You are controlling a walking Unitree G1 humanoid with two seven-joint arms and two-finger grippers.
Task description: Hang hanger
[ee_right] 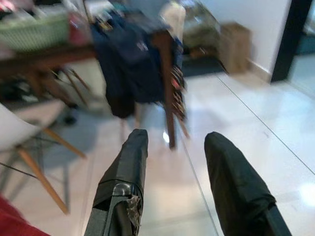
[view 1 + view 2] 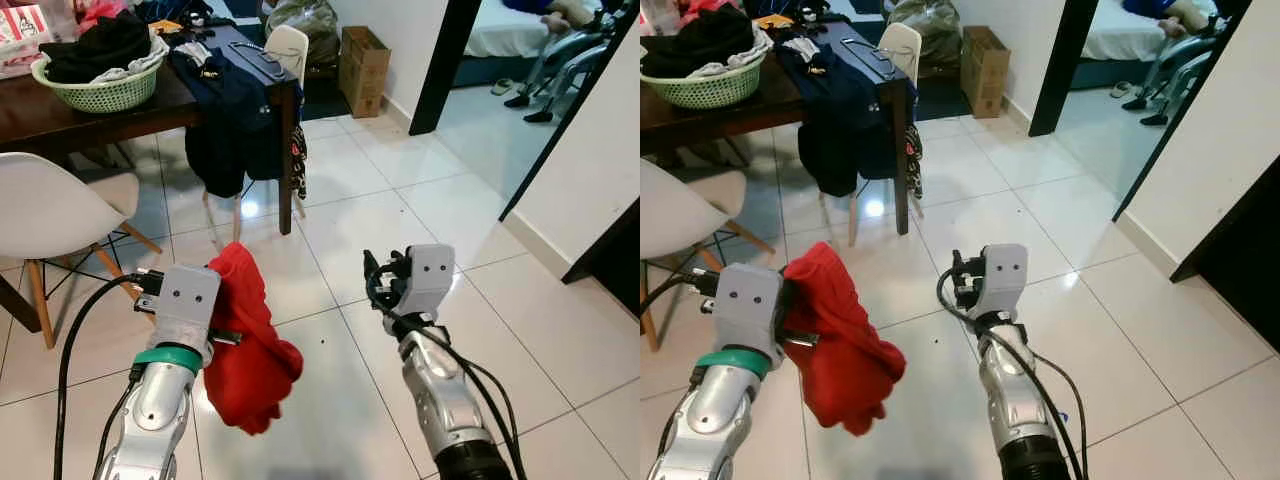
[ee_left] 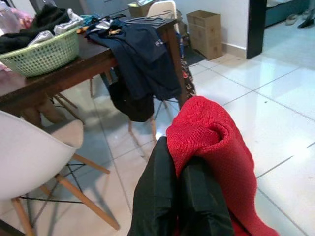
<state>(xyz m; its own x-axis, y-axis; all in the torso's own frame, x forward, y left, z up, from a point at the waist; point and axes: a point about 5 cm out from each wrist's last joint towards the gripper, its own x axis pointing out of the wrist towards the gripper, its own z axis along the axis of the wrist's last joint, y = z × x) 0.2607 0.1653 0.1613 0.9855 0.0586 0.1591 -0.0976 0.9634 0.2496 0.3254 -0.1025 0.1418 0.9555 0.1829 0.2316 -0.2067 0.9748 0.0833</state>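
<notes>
My left gripper (image 3: 178, 164) is shut on a red knitted garment (image 2: 245, 345), which hangs in a bunch from its fingers above the tiled floor. My right gripper (image 1: 177, 142) is held up beside it, open, with nothing between its fingers (image 2: 378, 282). A dark hanger (image 2: 868, 58) lies on the near corner of the dark wooden table (image 2: 60, 115), on top of navy clothes (image 2: 235, 110) that drape over the table's edge. Both grippers are well short of the table.
A green laundry basket (image 2: 100, 85) full of clothes stands on the table. A white chair (image 2: 45, 215) is at my left and another chair (image 2: 290, 45) is behind the table. A cardboard box (image 2: 362, 65) sits by the wall. A doorway (image 2: 500, 90) opens at the right.
</notes>
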